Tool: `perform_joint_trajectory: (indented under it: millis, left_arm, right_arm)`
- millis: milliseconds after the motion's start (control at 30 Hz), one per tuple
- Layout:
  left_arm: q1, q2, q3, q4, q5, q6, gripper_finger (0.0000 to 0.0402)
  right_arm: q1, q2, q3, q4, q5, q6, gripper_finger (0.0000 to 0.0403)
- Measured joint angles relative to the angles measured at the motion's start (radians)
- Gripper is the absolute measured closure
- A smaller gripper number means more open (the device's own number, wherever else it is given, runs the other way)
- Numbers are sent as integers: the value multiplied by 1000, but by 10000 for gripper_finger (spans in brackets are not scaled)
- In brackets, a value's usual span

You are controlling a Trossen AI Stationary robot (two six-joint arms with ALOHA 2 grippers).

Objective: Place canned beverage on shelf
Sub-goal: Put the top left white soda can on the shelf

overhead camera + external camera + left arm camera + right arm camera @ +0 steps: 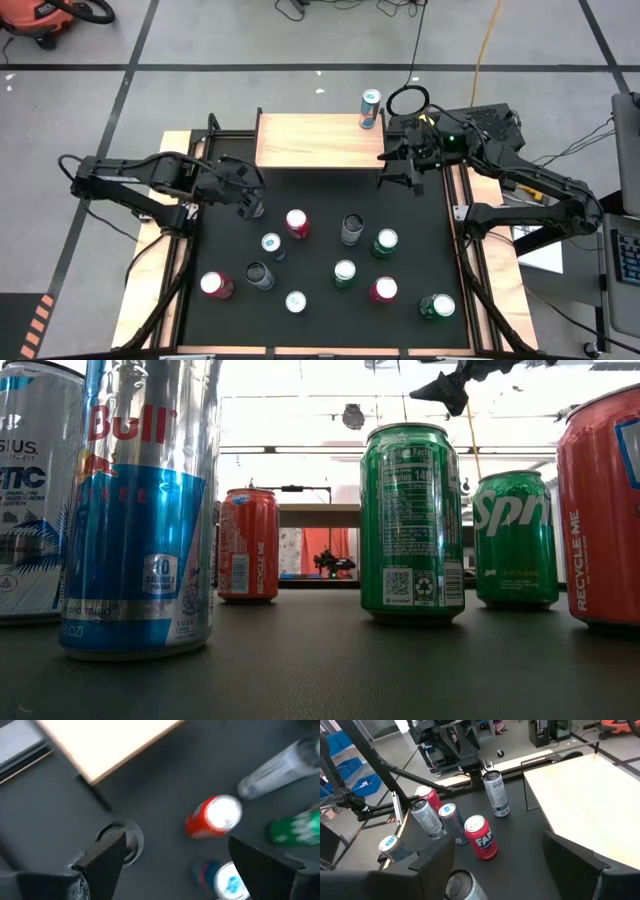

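Black desk (320,215), cans scattered on it. Shelf (315,140) at its far edge; one blue-banded can (370,108) upright on shelf's right end. Right gripper (398,170) just off that end, jaws open, empty. Left gripper (248,203) below shelf's left corner, jaws open, empty.

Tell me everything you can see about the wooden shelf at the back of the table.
The shelf is a rectangular board of pale, light-grained wood, lying flat and raised on thin black legs at the table's far edge. One slim blue-and-silver can stands upright on its far right corner; the rest of the top is bare. The right tool hovers open just off its right end, not touching it. In the right wrist view its front corner and a black leg show.
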Motion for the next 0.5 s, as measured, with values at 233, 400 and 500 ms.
perform_joint_trajectory:
  millis: [233, 400, 500]
  left_arm:
    - [83, 3, -5, -118, 190, -69, 47]
    - [194, 2, -6, -133, 201, -47, 47]
    - [273, 2, -26, -131, 244, -6, 47]
  right_arm:
    - [0, 0, 0, 1, 0, 10, 124]
    - [0, 0, 0, 18, 1, 87, 124]
    - [0, 0, 0, 24, 4, 141, 124]
